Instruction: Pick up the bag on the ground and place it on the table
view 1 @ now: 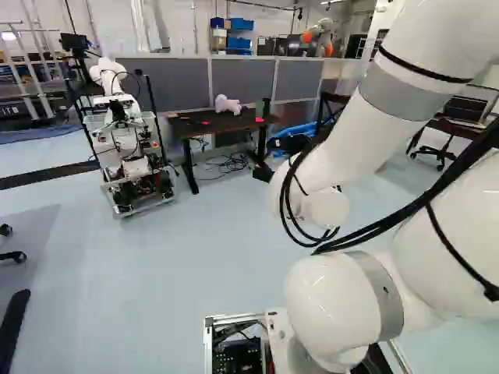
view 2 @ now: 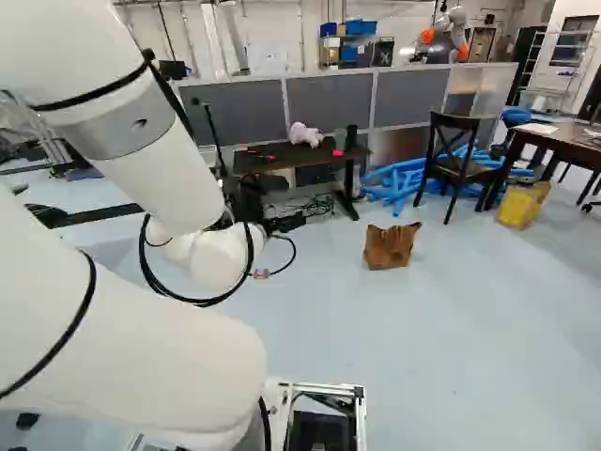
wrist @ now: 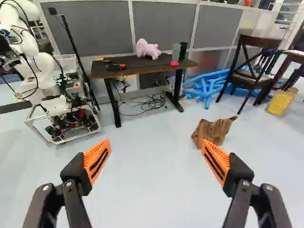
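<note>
Item 1: white arm (view 2: 141, 348), one. Folded and raised above its base, seemingly so that a forward view is given before the bag is approached.

Item 2: black gripper (wrist: 156, 140), one. Its orange pads (wrist: 91, 157) are spread wide with nothing pinched between them; room is presumably being allowed for a bulky item.

Item 3: paper-like bag (wrist: 211, 131), one. Set on the pale floor (wrist: 156, 190), ahead of the gripper and well apart from it, in line with one fingertip rather than centred; alignment is likely to be needed first. Brown, creased and crumpled, with an uneven top edge drawn out to a corner at one side. Contents cannot be told. The rim may be best pinched, though thin walls could be crushed or torn.

Item 4: wheeled chair-free stretch aside, another robot (wrist: 57, 104) is stood beside the table.

Item 5: dark-topped table (wrist: 107, 72), one, beyond the bag; probably the intended destination. Cables (wrist: 149, 104) are left beneath. A pink plush toy (wrist: 148, 49) and two upright containers (wrist: 180, 51) are kept toward the back, whereby the front edge may be more easily used.Item 1: white arm (view 2: 141, 348), one. Folded and raised above its base, presumably so that a clear view ahead is given before the bag is approached.

Item 2: black gripper (wrist: 156, 140), one. Its orange pads (wrist: 91, 157) are spread wide, with nothing pinched between them; room is presumably being allowed for a bulky item.

Item 3: bag (wrist: 211, 131), one, paper-like. Set on the pale floor (wrist: 156, 190), ahead of the gripper and well apart from it, off to one side rather than centred; alignment is likely to be needed first. Brown, creased and crumpled, with an uneven top edge drawn out to a corner. Contents cannot be told. The rim may be best pinched, though thin walls could be crushed or torn.

Item 4: another robot (wrist: 57, 104), one, mounted on a framed base and stood beside the table.

Item 5: table (wrist: 107, 72), one, dark-topped, beyond the bag; probably the intended destination. Cables (wrist: 149, 104) are left beneath. A pink plush toy (wrist: 148, 49) and two upright containers (wrist: 180, 51) are kept on top, so a spot away from them should be chosen.
</note>
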Robot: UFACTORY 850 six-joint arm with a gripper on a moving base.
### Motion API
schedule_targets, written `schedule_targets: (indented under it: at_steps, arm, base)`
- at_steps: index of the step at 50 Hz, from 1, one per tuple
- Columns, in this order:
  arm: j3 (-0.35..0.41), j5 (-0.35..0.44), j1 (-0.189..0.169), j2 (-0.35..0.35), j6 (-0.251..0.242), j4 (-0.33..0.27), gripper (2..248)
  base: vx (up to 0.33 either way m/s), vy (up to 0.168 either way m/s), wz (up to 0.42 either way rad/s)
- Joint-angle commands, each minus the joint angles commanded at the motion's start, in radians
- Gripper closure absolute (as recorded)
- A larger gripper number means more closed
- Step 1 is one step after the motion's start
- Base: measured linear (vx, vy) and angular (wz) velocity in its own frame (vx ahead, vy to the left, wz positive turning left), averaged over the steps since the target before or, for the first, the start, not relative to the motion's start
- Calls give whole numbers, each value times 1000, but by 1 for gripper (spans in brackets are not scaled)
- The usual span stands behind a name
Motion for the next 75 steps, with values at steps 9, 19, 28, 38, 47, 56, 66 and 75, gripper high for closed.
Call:
schedule_targets:
  at_steps: [9, 19, 28, 38, 47, 56, 66, 75]
  arm:
    - [0, 0, 0, 0, 0, 0, 3]
    - [0, 0, 0, 0, 0, 0, 3]
    - [0, 0, 0, 0, 0, 0, 3]
    - [0, 0, 0, 0, 0, 0, 3]
    - [0, 0, 0, 0, 0, 0, 3]
    - [0, 0, 0, 0, 0, 0, 3]
    - [0, 0, 0, 0, 0, 0, 3]
    - [0, 0, 0, 0, 0, 0, 3]
  base:
    - [-112, -74, -161]
    - [22, -135, -7]
    - [0, -127, 8]
    - [-2, -146, 11]
    - [1, -167, 13]
    - [23, -206, 6]
    - [82, -209, 7]
    - [89, -196, 6]
